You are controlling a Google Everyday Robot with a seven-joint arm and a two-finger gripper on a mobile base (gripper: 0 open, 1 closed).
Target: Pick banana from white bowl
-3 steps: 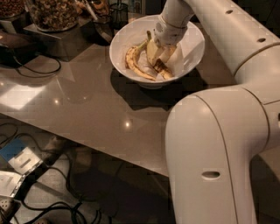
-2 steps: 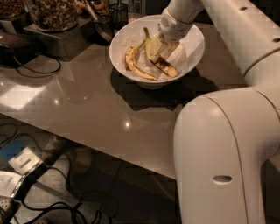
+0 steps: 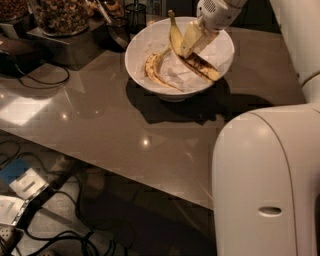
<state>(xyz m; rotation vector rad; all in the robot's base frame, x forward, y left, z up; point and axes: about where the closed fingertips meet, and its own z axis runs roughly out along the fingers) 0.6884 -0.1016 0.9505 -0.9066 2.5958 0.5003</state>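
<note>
- Which step are we on?
- Our end effector grips the banana. The white bowl sits right under it.
- And next?
- We think we let it drop back into the bowl.

Count's on: 2 bananas in play! 1 is the blotchy banana, long stem up; 1 is the paler curved banana, lying in the dish. 1 white bowl, sitting on 1 desk. 1 claw, right over the bowl's middle, its 2 fingers pinched on the blotchy one. 1 white arm filling the right side. Back left, 2 glass jars of nuts, the second jar cut by the edge. Down on the floor, cables, too tangled to number.
</note>
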